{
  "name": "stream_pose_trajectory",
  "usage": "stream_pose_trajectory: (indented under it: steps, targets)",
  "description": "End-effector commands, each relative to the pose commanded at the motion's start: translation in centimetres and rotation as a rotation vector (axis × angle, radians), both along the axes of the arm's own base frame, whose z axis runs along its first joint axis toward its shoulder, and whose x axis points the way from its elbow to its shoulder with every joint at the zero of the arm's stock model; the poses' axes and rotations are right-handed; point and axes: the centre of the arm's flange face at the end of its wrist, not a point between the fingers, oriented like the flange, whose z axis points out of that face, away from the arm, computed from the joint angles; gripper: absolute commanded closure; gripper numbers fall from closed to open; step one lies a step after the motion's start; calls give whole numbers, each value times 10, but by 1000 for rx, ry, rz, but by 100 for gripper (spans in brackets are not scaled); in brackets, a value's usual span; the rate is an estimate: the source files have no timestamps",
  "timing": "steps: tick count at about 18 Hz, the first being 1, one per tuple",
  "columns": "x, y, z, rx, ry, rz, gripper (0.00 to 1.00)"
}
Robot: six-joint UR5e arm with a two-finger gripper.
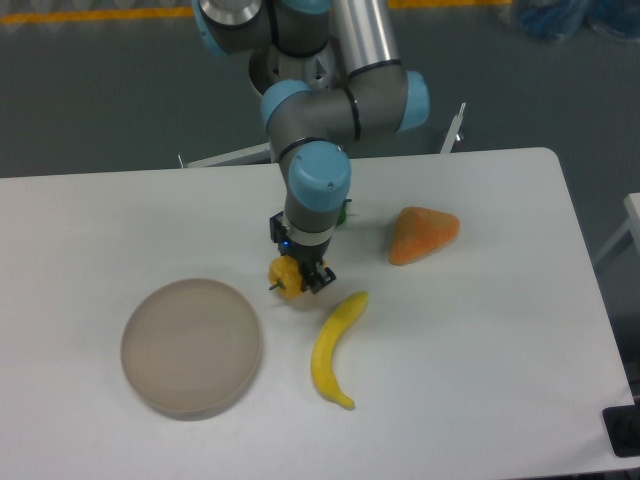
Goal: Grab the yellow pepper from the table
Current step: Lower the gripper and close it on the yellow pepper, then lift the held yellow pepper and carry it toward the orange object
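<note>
Gripper (300,275): fingers closed on the yellow pepper (285,279) — stem pointing left.
Table (500,400): white; banana (334,349) just right of pepper — round plate (192,346) left.

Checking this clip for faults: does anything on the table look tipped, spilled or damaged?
Nothing stands out. The yellow pepper lies on its side, stem pointing left, under the hand; banana, orange wedge and plate look intact.

A round, shallow tan plate (191,346) lies at the left. To its right a long curved yellow banana (335,348) lies apart from it. Farther back right sits an orange triangular wedge (423,235). A sliver of something green (342,212) shows mid-scene.
</note>
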Motion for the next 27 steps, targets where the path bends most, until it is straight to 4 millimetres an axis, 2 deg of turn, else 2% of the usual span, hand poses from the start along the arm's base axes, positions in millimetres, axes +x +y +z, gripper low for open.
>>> stream_pose_trajectory:
  steps: [3, 5, 6, 8, 10, 13, 18, 22, 27]
  targets:
    - [-42, 0, 30, 45, 28, 45, 89]
    - [-58, 3, 46, 50, 35, 62, 89]
    - [-78, -1, 53, 34, 28, 91, 89]
    - [-105, -5, 66, 8, 15, 66, 89]
    - [-121, -6, 73, -32, -11, 43, 89]
    - [-144, 6, 79, -51, 19, 47, 89]
    - [-159, 8, 61, -92, 59, -44, 90]
    - [-172, 10, 51, -75, 70, -41, 90]
    - [-177, 10, 49, -56, 85, -120, 91]
